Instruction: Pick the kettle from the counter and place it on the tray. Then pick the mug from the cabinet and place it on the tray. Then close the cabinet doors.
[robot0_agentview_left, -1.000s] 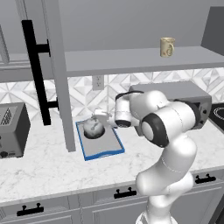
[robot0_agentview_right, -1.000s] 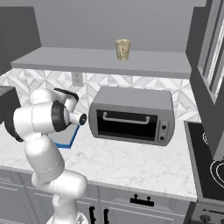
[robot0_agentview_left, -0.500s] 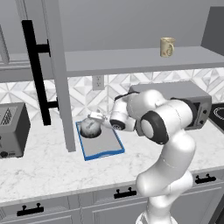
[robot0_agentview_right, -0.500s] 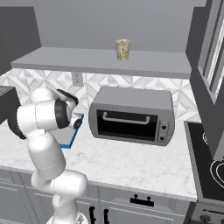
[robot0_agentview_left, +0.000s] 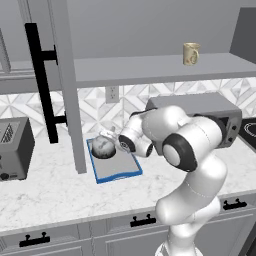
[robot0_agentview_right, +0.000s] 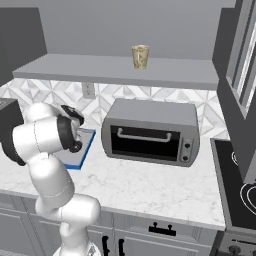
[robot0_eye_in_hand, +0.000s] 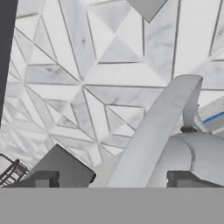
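The small round silver metal kettle sits on the flat grey tray with the blue rim on the white marble desk. The pincer is wide open just beside it. Next job, I think: lift up and reach for the little beige mug on the grey cabinet shelf.

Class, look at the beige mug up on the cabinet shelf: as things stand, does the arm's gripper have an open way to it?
Probably yes. The mug stands alone on the shelf with the cabinet door swung open, and the open gripper beside the kettle holds nothing.
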